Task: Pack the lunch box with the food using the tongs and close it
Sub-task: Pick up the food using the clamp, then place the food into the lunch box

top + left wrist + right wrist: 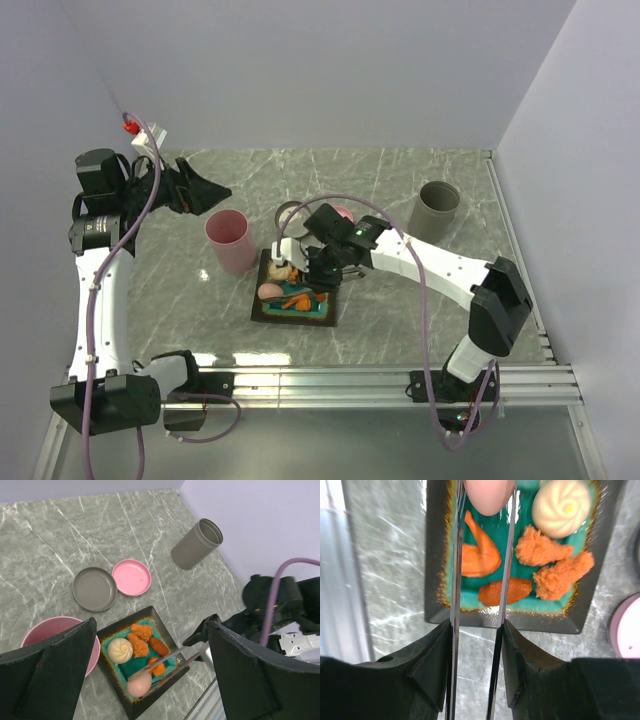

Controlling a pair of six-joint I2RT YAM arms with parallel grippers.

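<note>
Our right claw (pixel 476 650) is clamped on the tongs (pixel 506 555), whose arms flank the pink egg (pixel 488 495). The egg is cut off at the frame edge, so we cannot tell whether it rests on the plate (pixel 434 555). Our left claw (pixel 200 190) hangs with fingers wide apart beside the upright lunch box (pixel 230 240), which one finger partly hides in the wrist view. The lid (pixel 131 577) lies on the table (pixel 50 540), mostly behind the right arm (pixel 430 262) from above.

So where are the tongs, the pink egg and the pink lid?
tongs (pixel 506 570), right wrist view, on one metal arm.
pink egg (pixel 139 684), left wrist view, on its middle.
pink lid (pixel 131 577), left wrist view, on its flat centre.
</note>
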